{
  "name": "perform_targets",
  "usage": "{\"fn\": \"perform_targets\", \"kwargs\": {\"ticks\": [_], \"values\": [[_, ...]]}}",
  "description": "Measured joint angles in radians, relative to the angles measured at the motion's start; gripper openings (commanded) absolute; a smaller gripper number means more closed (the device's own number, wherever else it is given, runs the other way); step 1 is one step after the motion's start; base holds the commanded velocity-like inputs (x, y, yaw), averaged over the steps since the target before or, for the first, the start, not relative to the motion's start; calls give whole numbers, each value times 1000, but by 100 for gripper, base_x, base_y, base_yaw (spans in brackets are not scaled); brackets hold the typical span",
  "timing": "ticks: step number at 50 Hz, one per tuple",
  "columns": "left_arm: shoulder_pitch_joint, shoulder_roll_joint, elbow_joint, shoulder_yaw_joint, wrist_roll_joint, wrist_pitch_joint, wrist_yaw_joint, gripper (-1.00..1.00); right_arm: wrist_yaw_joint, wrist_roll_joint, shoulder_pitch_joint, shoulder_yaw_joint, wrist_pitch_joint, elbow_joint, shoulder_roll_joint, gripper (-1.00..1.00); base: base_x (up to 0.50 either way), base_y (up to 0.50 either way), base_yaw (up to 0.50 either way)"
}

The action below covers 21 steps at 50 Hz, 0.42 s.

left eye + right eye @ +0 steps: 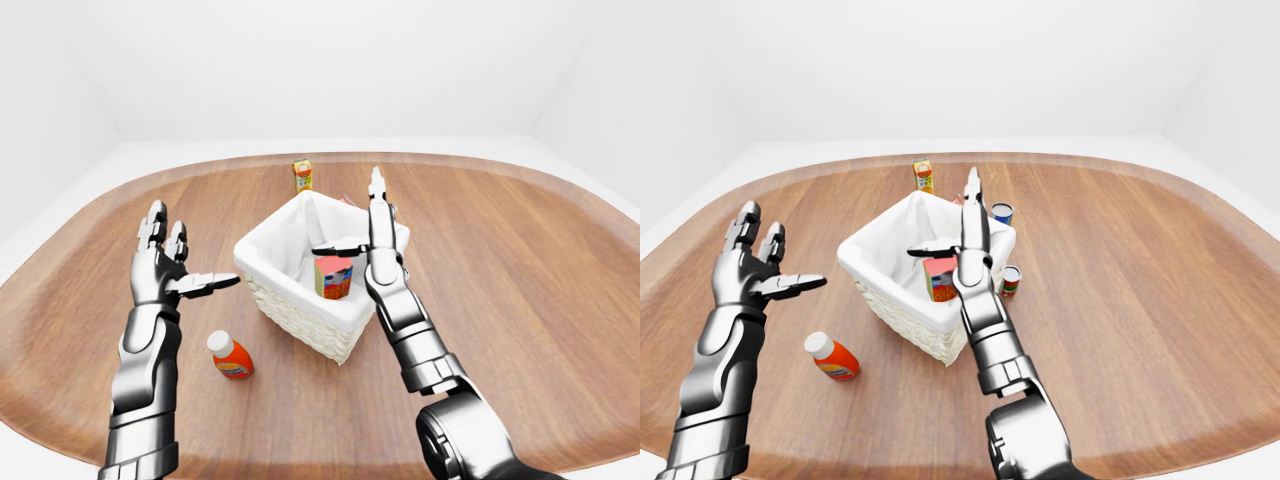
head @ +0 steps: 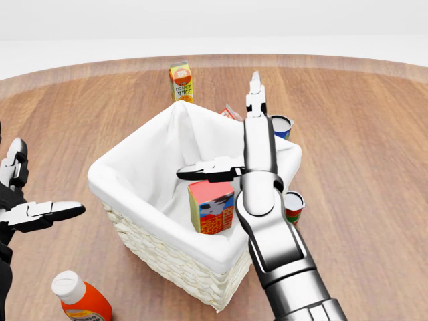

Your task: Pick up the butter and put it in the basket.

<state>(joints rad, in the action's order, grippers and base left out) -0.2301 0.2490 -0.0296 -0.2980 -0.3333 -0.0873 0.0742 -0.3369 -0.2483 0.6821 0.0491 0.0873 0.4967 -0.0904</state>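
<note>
An orange bottle [image 2: 79, 299] is seen standing on the desk [image 2: 374, 134] at lower left of the head view. Left robot hand [image 1: 165, 265] is held released, fingers spread, nothing gripped. Right robot hand [image 2: 227, 150] is raised over the basket [image 2: 160, 244], fingers extended, released. The butter [image 2: 211, 206] is found inside the basket, upright on the white liner. Two cans [image 2: 281, 126] are placed just right of the basket. A juice carton [image 2: 180, 81] is located beyond it.
</note>
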Motion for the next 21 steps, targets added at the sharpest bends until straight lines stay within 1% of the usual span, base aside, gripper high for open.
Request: {"fn": "perform_targets", "kwargs": {"ticks": [10,21], "values": [[42,-31,96,8,43,0,0,100,69,8,-115,-8,0,-204,30,100,0,0,0],[78,-58,180,14,79,0,1,100,126,31,-221,-27,0,-369,64,100,0,0,0]]}}
